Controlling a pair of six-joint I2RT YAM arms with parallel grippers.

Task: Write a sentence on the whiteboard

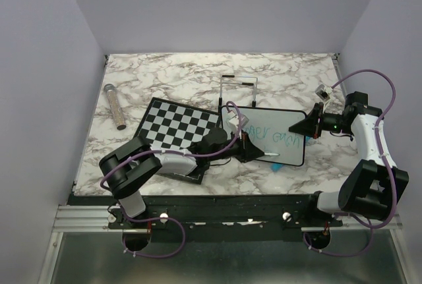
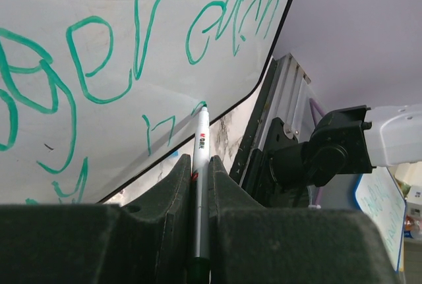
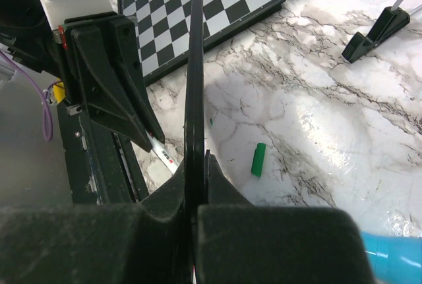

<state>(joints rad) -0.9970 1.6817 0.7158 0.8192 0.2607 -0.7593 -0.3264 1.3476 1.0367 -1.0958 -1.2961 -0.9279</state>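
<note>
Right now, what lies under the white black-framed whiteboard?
In the right wrist view, a small green cap lies on the marble tabletop beneath it. From above, the whiteboard covers this spot.

— Looks like a robotics lab test cell here, not a home.
— Agreed: plain lavender walls box in a marble-print table, with the left arm and right arm bolted by an aluminium rail.
</note>
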